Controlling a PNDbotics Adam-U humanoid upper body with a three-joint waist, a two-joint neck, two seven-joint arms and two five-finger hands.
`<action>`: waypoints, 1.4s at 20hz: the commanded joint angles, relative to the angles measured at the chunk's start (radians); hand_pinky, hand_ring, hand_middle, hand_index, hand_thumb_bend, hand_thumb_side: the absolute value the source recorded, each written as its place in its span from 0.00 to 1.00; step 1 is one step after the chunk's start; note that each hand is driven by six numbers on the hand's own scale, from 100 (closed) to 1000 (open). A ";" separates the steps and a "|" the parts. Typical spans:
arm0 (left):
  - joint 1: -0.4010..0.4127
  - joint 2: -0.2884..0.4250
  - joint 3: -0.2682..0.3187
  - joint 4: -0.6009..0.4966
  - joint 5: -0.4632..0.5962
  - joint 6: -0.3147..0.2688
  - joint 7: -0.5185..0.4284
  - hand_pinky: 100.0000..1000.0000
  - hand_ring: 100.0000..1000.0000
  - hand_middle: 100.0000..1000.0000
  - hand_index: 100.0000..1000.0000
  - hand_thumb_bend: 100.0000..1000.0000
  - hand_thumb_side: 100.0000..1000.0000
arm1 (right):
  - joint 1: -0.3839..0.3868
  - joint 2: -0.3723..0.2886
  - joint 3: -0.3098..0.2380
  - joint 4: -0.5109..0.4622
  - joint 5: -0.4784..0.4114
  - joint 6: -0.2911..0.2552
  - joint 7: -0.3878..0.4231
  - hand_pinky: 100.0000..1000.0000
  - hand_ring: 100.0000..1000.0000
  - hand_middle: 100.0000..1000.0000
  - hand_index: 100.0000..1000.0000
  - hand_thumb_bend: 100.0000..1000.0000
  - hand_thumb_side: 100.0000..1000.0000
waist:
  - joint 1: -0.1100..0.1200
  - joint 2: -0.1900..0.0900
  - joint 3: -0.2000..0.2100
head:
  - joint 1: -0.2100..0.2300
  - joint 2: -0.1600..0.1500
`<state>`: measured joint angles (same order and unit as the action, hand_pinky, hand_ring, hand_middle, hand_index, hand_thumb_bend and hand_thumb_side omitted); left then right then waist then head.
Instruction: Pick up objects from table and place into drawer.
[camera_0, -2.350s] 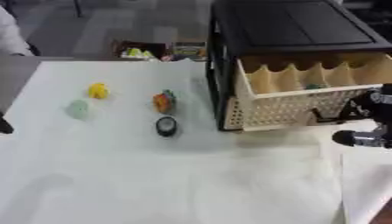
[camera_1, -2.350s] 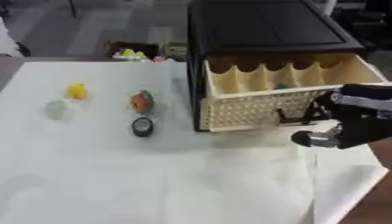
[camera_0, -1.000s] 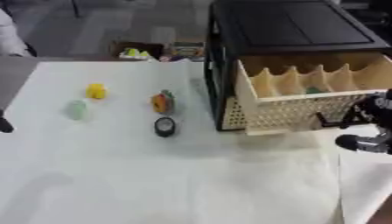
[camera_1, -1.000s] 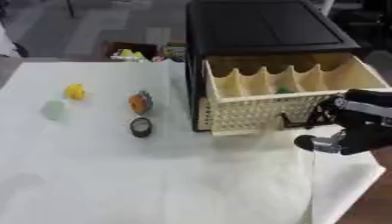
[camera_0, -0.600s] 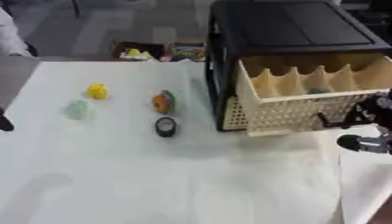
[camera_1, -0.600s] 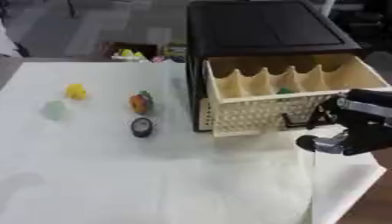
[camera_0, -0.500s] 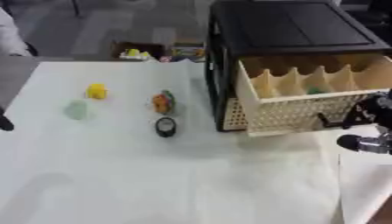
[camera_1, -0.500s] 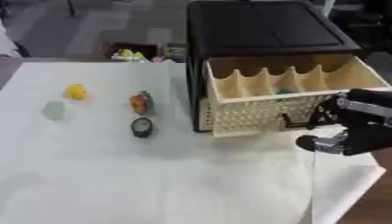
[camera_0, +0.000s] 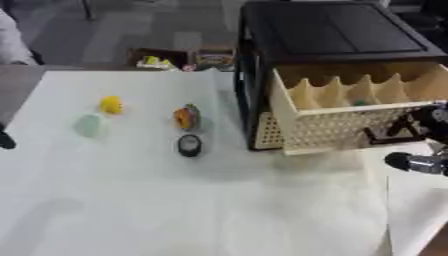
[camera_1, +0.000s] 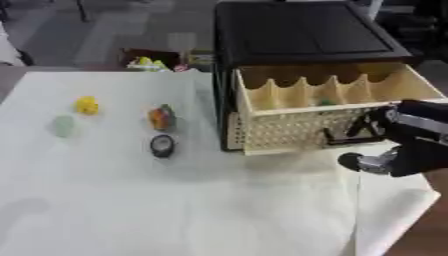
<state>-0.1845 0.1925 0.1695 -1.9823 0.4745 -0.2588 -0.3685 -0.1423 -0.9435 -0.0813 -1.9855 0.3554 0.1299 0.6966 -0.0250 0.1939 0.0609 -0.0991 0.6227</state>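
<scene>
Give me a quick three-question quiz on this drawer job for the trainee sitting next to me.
1. True or false: the drawer of the black cabinet is pulled open.
2. How many small things lie on the white table left of the cabinet? A) two B) four C) six
3. Fill in: the right hand is at the drawer's ____ side.

Key
1. True. Its dividers show, with something green inside.
2. B: a yellow thing, a pale green thing, an orange thing and a dark round thing.
3. Front, by the handle.
</scene>
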 joint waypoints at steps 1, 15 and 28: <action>-0.007 0.022 0.006 -0.018 0.004 -0.002 0.004 0.42 0.54 0.52 0.70 0.00 0.96 | -0.014 -0.020 -0.026 -0.014 0.016 -0.004 -0.013 0.00 0.00 0.00 0.83 0.37 0.74 | 0.001 -0.016 -0.002 | 0.000 -0.001; -0.006 0.027 0.008 -0.018 0.001 0.000 0.002 0.42 0.54 0.52 0.70 0.00 0.96 | -0.026 -0.002 -0.060 -0.014 0.027 -0.016 -0.045 0.00 0.00 0.00 0.78 0.37 0.74 | -0.005 -0.021 -0.014 | 0.009 0.001; -0.004 0.032 0.010 -0.018 0.004 0.002 0.007 0.42 0.55 0.51 0.70 0.00 0.96 | -0.050 0.028 -0.110 -0.014 0.010 0.003 -0.087 0.00 0.00 0.00 0.74 0.37 0.74 | -0.008 -0.027 -0.023 | 0.017 0.008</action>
<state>-0.1839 0.2013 0.1702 -1.9823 0.4749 -0.2567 -0.3652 -0.1794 -0.8958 -0.1694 -1.9856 0.3751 0.1297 0.6169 -0.0332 0.1808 0.0396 -0.0860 0.6244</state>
